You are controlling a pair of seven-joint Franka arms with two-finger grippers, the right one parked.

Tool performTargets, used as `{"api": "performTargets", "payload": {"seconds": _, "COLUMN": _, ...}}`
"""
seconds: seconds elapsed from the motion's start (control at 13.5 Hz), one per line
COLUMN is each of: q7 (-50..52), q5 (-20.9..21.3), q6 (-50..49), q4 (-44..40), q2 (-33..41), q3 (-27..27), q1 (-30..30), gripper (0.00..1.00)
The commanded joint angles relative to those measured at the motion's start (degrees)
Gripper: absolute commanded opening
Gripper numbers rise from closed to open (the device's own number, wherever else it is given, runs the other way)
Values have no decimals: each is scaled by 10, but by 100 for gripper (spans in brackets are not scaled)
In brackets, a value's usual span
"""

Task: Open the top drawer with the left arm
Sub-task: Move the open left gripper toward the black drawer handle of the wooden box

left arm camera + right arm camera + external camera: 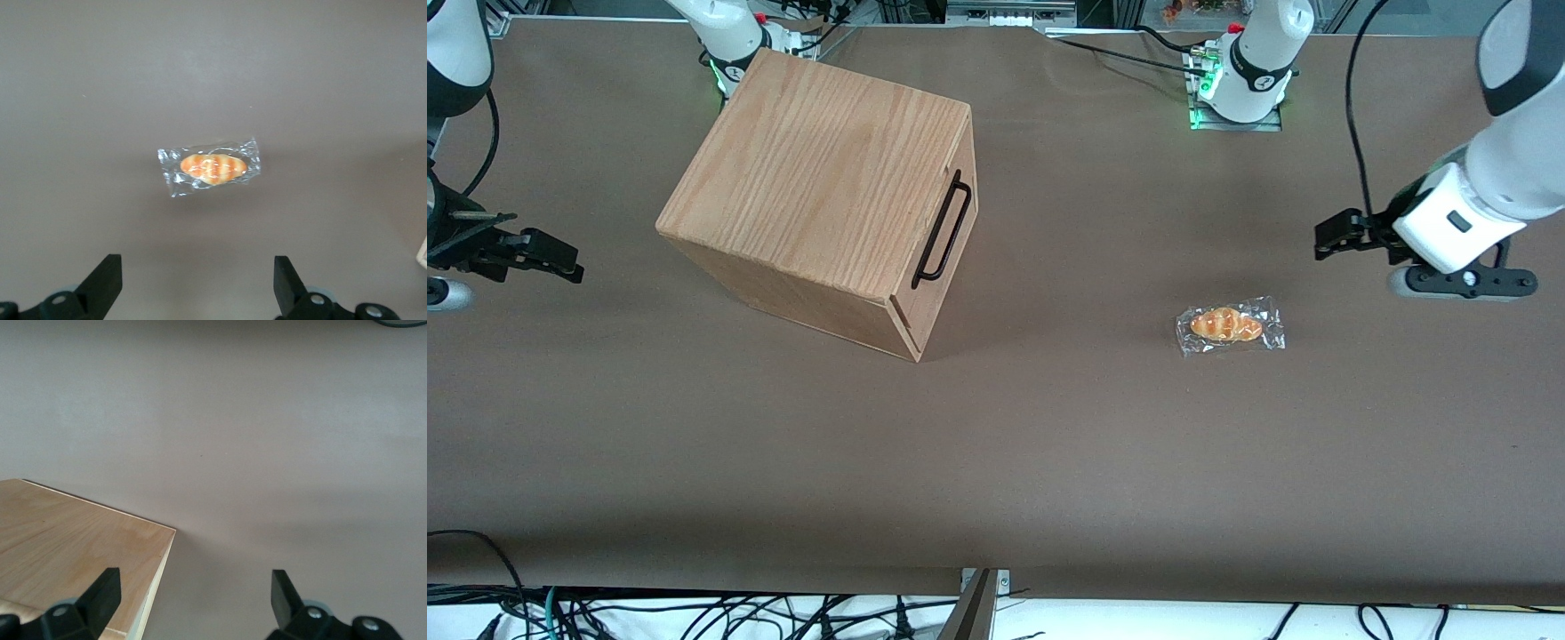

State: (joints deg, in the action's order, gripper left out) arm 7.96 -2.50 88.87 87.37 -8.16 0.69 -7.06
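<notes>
The top drawer (967, 147) of the light-oak cabinet (818, 187) is shut, its front flush with the cabinet body. Its thin black bar handle (943, 228) faces the working arm's end of the table. The left arm (1494, 178) hangs over that end, and its gripper (1321, 240) is well away from the handle. In the left wrist view the gripper (195, 267) is open, with nothing but bare table between its fingers (107, 280). A corner of the cabinet top (73, 547) shows in the right wrist view.
A bread roll in clear wrap (1230, 325) (212, 168) lies on the brown table (1049, 444), between cabinet and gripper and nearer the front camera than the gripper. The arm bases (1240, 80) stand at the table's back edge. Cables (694, 613) run along its front edge.
</notes>
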Motion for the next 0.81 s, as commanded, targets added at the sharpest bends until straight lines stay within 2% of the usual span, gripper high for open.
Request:
{"api": "performTargets", "payload": {"seconds": 0.0, "q7": 47, "q5": -8, "q6": -5, "q4": -10, "q2": -3, "q3": 24, "q1": 0, "gripper": 100}}
{"api": "performTargets", "payload": {"seconds": 0.44, "q7": 128, "q5": -10, "q6": -4, "q4": -11, "q2": -8, "q3": 85, "q1": -14, "gripper": 100}}
{"api": "performTargets", "payload": {"seconds": 0.59, "q7": 155, "q5": -38, "q6": -2, "q4": -12, "q2": -12, "q3": 92, "q1": -20, "gripper": 100}}
{"api": "performTargets", "payload": {"seconds": 0.74, "q7": 179, "q5": -45, "q6": -1, "q4": -12, "q2": -12, "q3": 92, "q1": -45, "gripper": 100}}
